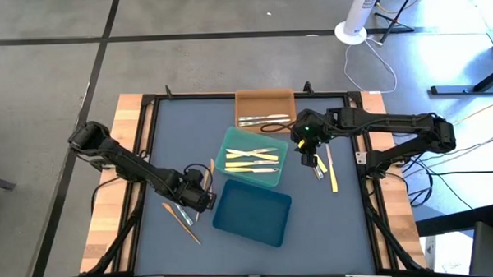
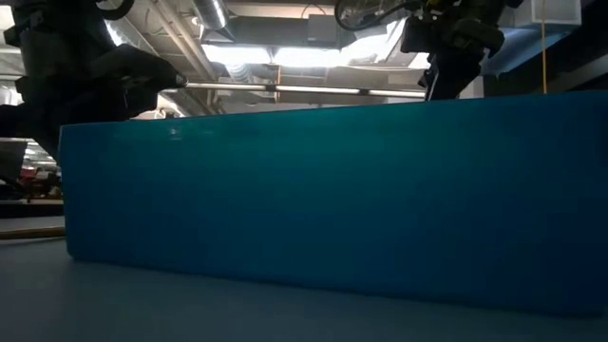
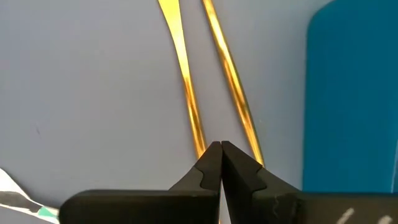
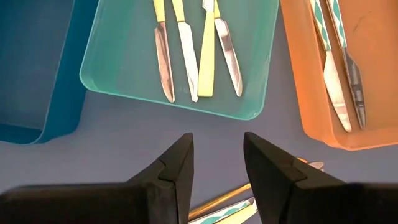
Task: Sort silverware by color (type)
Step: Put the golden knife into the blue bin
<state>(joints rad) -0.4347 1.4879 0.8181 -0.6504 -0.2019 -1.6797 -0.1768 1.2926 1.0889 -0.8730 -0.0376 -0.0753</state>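
The left end effector (image 3: 221,149) is clenched empty, two orange-tan utensils (image 3: 186,87) just ahead of its tips on the counter (image 3: 81,93); closed, it may only push them toward the blue tray (image 3: 354,93); the right end effector (image 4: 217,155) hangs released, grasping nothing, over loose pieces (image 4: 230,202), yellow silverware (image 4: 207,62) in the teal tray (image 4: 112,81) beyond.

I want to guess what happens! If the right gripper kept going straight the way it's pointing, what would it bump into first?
Probably the teal-green tray: the right gripper, fingers open, points at its near rim, with pale yellow knives inside. How high it hovers is unclear.
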